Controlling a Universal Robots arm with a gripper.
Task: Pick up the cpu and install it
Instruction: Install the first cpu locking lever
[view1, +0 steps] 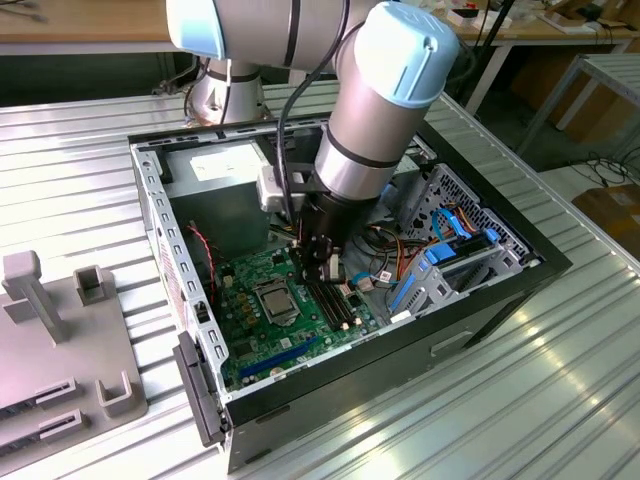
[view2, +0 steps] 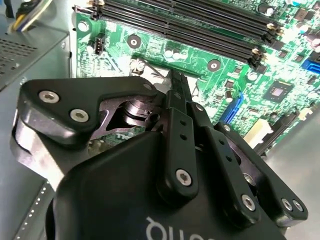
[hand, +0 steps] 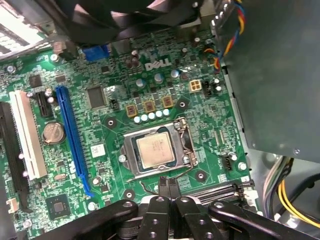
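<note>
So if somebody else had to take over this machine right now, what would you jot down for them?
Gripper: fingers together, holding nothing, just above the green board beside the socket frame.
Cpu: lying flat inside the socket frame, inside the open computer case.
Done: chip is placed in its socket and let go.
Left: can't tell whether the socket's latch is locked down; check that first.

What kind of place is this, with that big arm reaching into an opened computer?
Probably a robotics lab or test workshop: an open computer case on a ribbed metal table, workbenches behind, and grey fixture blocks alongside.
</note>
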